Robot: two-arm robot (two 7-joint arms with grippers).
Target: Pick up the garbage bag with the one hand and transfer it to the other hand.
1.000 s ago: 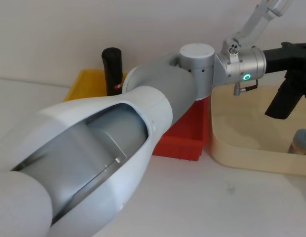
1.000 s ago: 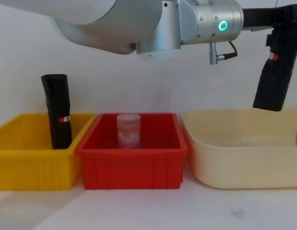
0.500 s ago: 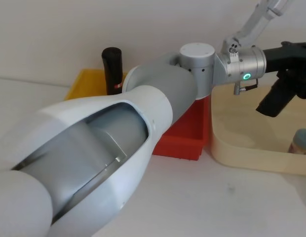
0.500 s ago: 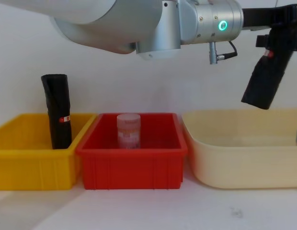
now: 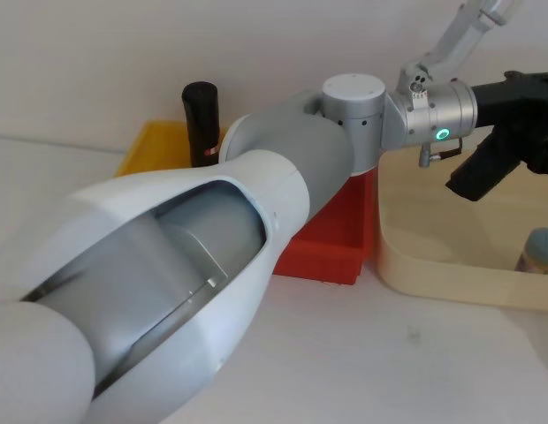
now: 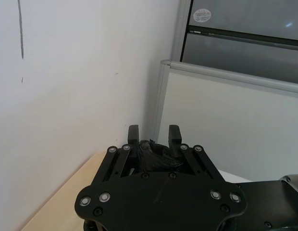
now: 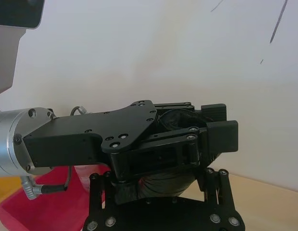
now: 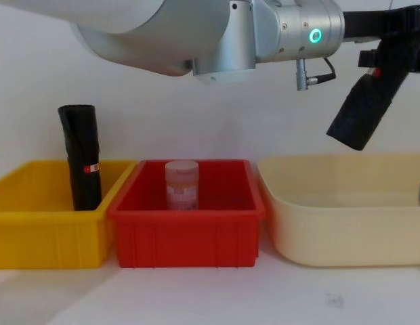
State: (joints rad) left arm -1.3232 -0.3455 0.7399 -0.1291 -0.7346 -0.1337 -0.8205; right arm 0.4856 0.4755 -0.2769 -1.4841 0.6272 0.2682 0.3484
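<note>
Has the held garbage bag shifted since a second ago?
Yes. The garbage bag in the left gripper has tilted; its lower end swung toward the robot's left and higher above the beige tub.

No readable text (labels illegible).

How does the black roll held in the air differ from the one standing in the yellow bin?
The held garbage bag hangs tilted above the cream tub, clamped in the left tool. The second roll stands nearly upright in the yellow bin, untouched. Both are black cylinders with a small red label.
</note>
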